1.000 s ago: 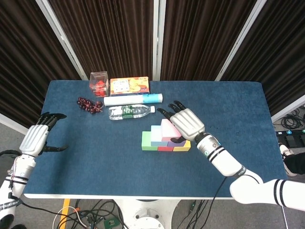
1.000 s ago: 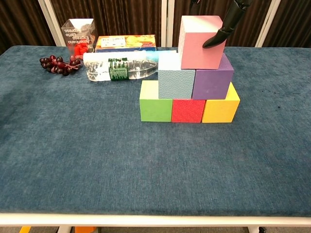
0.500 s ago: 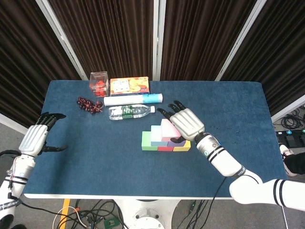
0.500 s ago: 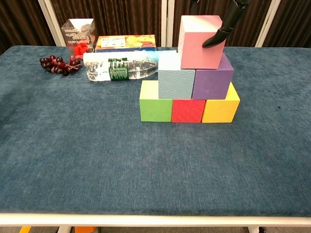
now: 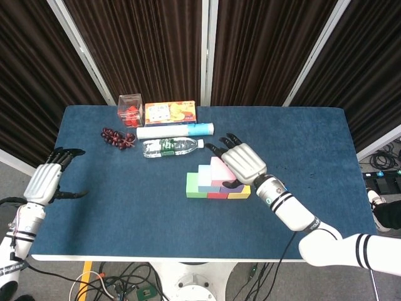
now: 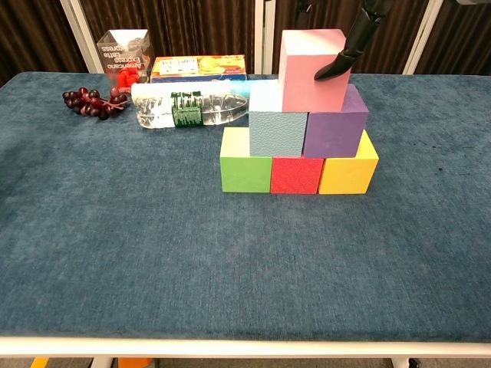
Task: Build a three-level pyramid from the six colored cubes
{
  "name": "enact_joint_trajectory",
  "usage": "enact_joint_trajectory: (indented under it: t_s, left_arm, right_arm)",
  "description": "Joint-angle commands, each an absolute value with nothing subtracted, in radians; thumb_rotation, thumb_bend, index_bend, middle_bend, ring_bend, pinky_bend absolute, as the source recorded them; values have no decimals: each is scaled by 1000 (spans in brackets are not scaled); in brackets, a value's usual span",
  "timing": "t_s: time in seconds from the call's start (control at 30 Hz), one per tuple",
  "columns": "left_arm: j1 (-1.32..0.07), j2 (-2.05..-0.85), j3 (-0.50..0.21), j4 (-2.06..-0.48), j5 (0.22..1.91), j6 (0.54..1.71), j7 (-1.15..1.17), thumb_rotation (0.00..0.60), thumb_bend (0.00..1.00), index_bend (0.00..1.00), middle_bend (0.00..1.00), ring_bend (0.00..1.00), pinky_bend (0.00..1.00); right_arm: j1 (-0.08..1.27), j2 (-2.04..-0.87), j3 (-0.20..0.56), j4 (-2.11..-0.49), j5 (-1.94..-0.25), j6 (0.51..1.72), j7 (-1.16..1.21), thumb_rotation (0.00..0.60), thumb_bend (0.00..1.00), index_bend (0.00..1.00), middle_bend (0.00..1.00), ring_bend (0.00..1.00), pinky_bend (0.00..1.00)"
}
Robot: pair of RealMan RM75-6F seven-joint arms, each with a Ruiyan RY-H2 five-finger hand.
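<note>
The pink cube point(image 6: 313, 70) is sitting on top of the stack, straddling the light blue cube point(image 6: 278, 120) and the purple cube point(image 6: 335, 124), a bit more over the purple one. Under those, the bottom row runs green cube point(image 6: 245, 164), red cube point(image 6: 295, 174), yellow cube point(image 6: 349, 169), all touching. The whole pile is roughly mid-table, slightly toward 3 o'clock on the blue table point(image 5: 113, 213).

The right hand point(image 5: 241, 164) is draped over the pink cube from the 3 o'clock side, clamped on it, with a dark fingertip point(image 6: 337, 67) pressed to the front face in the chest view and fingers reaching past the top in the head view.

The left hand point(image 5: 45, 182) hangs off the table edge at 9 o'clock, fingers spread, nothing in it.

Up around 11 o'clock of the stack: a water bottle point(image 5: 169, 147) lying down, a white tube point(image 5: 177, 131) just behind it, grapes point(image 5: 118, 137), a cookie box point(image 5: 170, 113) and a clear box with red stuff point(image 5: 130, 108).
</note>
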State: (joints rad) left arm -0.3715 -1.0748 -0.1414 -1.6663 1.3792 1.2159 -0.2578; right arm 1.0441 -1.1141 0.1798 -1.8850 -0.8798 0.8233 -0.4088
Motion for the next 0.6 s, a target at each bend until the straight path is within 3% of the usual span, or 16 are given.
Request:
enact_joint_trajectory:
  t_s: [0.03, 0.23, 0.47, 0.6]
  left_arm:
    - [-368, -1076, -140, -1666, 1381, 1221, -259, 600, 79, 183, 147, 92, 65]
    - [-368, -1077, -140, -1663, 1384, 1223, -261, 600, 79, 183, 147, 92, 65]
    - [-367, -1072, -143, -1661, 1376, 1222, -247, 600, 80, 183, 147, 92, 65]
    - [-351, -1084, -148, -1613, 1356, 1255, -201, 600, 79, 183, 147, 92, 65]
  right_arm:
    - [1045, -1113, 180, -1887, -883, 820, -402, 600, 72, 0, 133, 1, 0]
    - [1037, -1096, 179, -1901, -903, 820, -387, 600, 37, 0, 6, 0, 0]
    - [988, -1038, 192, -1948, -956, 857, -320, 600, 36, 0, 0, 0, 0]
    - [862, -984, 182, -1951, -1040, 991, -224, 600, 54, 0, 26, 0, 0]
